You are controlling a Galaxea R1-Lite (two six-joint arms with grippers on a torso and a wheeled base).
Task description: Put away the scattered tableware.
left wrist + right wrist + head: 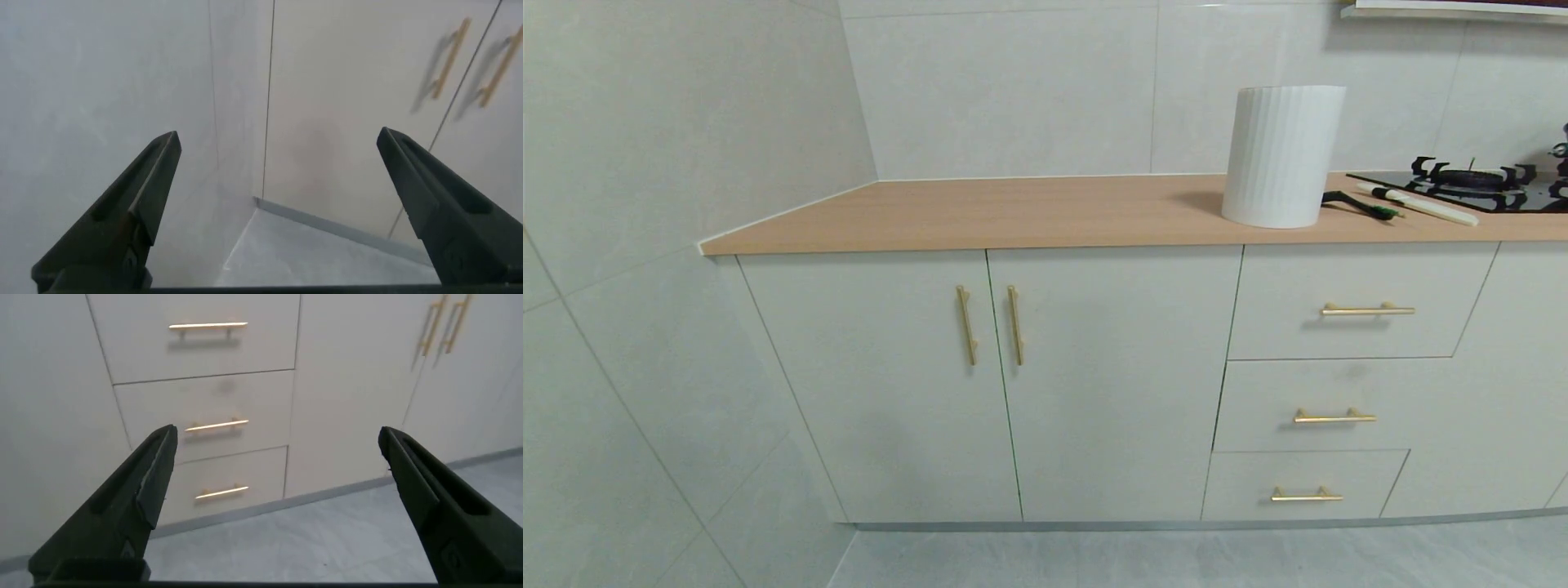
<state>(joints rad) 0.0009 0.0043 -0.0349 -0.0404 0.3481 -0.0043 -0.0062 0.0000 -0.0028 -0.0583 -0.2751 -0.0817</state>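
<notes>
On the wooden countertop (1013,214) stands a tall white ribbed holder (1283,155). Just to its right lie a black-and-green utensil (1360,204) and a long white utensil (1418,204), reaching toward the stove. My left gripper (278,147) hangs low and open, facing the floor corner where the wall meets the cabinet side. My right gripper (278,441) is also open and low, facing the three drawers (208,400) with gold handles. Nothing sits between the fingers of either gripper.
A black gas hob (1478,184) occupies the counter's far right. Below the counter are two cabinet doors with gold handles (992,325) and a stack of drawers (1339,367). A tiled wall closes the left side. The grey floor (1176,559) lies in front.
</notes>
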